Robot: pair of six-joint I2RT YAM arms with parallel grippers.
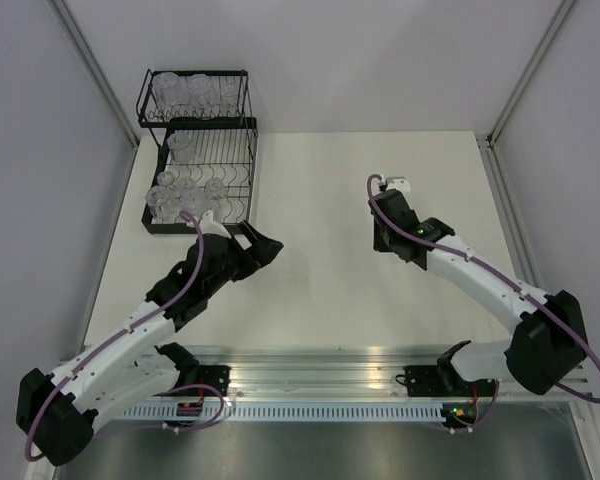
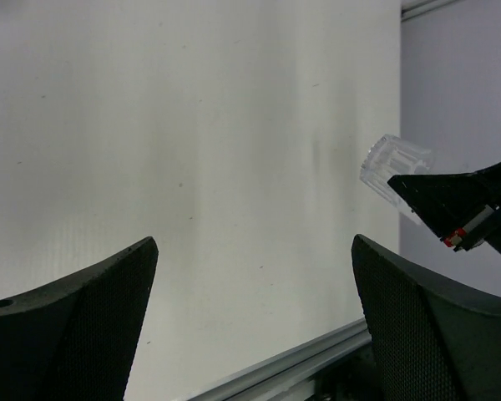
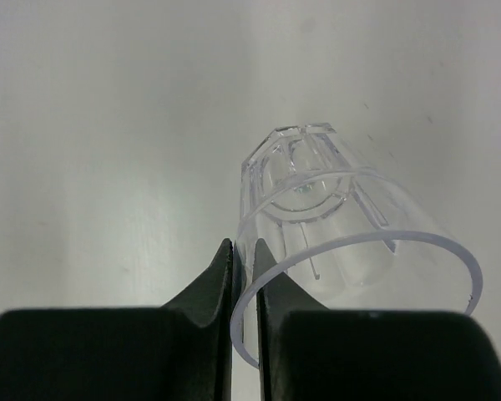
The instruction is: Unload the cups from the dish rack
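While the right claw (image 3: 243, 251) pinches one cup (image 3: 334, 209) by its rim over the surface (image 3: 108, 125), it should level and lower it gently before letting go. The left claw (image 2: 252, 242) gapes wide, empty, near the rack (image 1: 250, 130) of cups (image 1: 185, 190).

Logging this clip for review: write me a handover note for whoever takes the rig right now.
Left gripper: open, empty, beside the dish rack's near right corner.
Right gripper: shut on the rim of one cup, over the right half of the table.
Done: no cup seen set down on the table yet.
To do: place the held cup; the rack's other cups, on both tiers, to unload.
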